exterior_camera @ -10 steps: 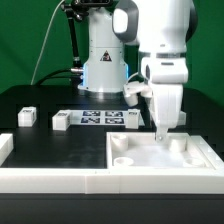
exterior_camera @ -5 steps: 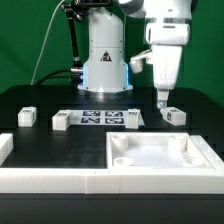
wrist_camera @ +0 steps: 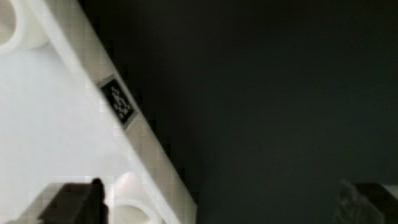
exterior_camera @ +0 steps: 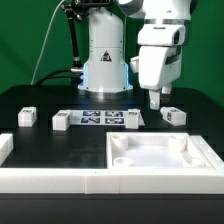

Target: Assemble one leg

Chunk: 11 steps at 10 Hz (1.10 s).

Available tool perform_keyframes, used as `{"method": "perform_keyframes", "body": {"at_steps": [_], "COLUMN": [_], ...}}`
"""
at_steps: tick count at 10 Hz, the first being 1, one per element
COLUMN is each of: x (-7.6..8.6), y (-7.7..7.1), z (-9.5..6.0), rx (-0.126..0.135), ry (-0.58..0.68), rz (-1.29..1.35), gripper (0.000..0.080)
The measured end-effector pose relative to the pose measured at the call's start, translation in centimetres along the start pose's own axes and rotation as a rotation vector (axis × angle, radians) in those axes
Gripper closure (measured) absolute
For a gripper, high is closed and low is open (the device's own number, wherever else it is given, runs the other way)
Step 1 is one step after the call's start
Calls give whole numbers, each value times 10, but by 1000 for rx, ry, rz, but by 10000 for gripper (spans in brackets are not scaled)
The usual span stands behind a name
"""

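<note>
Several small white legs lie on the black table in the exterior view: one at the far left (exterior_camera: 27,116), one beside it (exterior_camera: 61,121), one right of the marker board (exterior_camera: 133,118) and one further right (exterior_camera: 174,115). My gripper (exterior_camera: 155,99) hangs above the table just left of that rightmost leg and behind the large white tabletop panel (exterior_camera: 160,160). In the wrist view my gripper (wrist_camera: 217,203) is open and empty, its dark fingers (wrist_camera: 73,200) far apart. The panel's edge (wrist_camera: 54,130) with a tag and a round socket (wrist_camera: 128,197) lies by one finger.
The marker board (exterior_camera: 100,118) lies flat between the legs. A white rail (exterior_camera: 50,181) runs along the front, with a white block (exterior_camera: 5,147) at the left. The robot base (exterior_camera: 105,60) stands behind.
My gripper has risen from low over the middle of the panel's far edge and moved back. The rightmost leg now shows clear of it.
</note>
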<state>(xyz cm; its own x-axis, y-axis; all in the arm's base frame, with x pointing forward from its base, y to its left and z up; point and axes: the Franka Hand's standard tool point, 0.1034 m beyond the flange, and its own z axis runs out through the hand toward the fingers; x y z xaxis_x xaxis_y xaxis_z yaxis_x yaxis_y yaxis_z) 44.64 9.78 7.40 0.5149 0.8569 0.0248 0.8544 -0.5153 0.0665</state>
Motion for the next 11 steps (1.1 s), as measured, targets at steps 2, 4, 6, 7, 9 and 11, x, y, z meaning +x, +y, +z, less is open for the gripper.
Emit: {"method": "perform_keyframes", "body": {"at_steps": [2, 4, 6, 7, 9, 11], "x": [-7, 7, 15, 15, 15, 16], "y": [-22, -40, -56, -55, -56, -72], "z": [3, 2, 3, 3, 3, 6], "rx": [14, 37, 59, 65, 66, 70], "ry": [13, 6, 1, 1, 1, 14], "rz": [293, 532, 739, 788, 785, 771], "gripper": [151, 151, 151, 151, 151, 151]}}
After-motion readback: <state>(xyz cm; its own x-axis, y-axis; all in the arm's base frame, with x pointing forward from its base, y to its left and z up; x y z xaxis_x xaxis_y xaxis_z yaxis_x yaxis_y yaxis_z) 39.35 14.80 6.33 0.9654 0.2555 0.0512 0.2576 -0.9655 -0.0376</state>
